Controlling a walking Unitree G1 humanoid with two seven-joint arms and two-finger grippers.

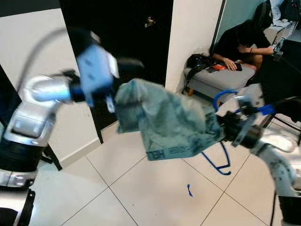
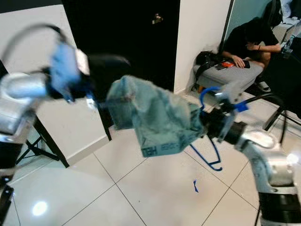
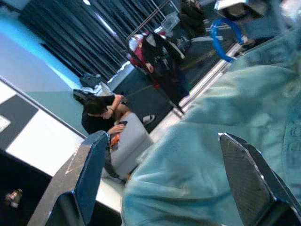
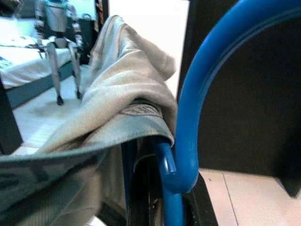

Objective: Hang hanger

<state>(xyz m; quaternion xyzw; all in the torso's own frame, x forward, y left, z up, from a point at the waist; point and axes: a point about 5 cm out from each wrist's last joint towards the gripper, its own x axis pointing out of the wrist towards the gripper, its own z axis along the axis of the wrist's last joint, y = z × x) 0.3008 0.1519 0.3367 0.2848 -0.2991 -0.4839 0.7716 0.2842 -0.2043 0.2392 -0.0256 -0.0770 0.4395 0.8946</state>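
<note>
A person (image 1: 237,44) sits hunched on a grey bench (image 1: 214,81) beside a white wall and dark doorway, well behind the robot. A teal garment (image 1: 164,120), its hem lettering unreadable, hangs on a blue hanger (image 1: 221,162) above the tiled floor. The right gripper (image 1: 226,128) is clamped on the hanger. The left gripper (image 3: 164,174) is spread wide at the cloth.

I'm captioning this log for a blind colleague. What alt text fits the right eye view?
A pale green garment on a blue hanger is held up between the robot's two arms, the left gripper at one end and the right gripper at the other, above a white tiled floor. Behind, a person sits bent over on a grey seat.
</note>
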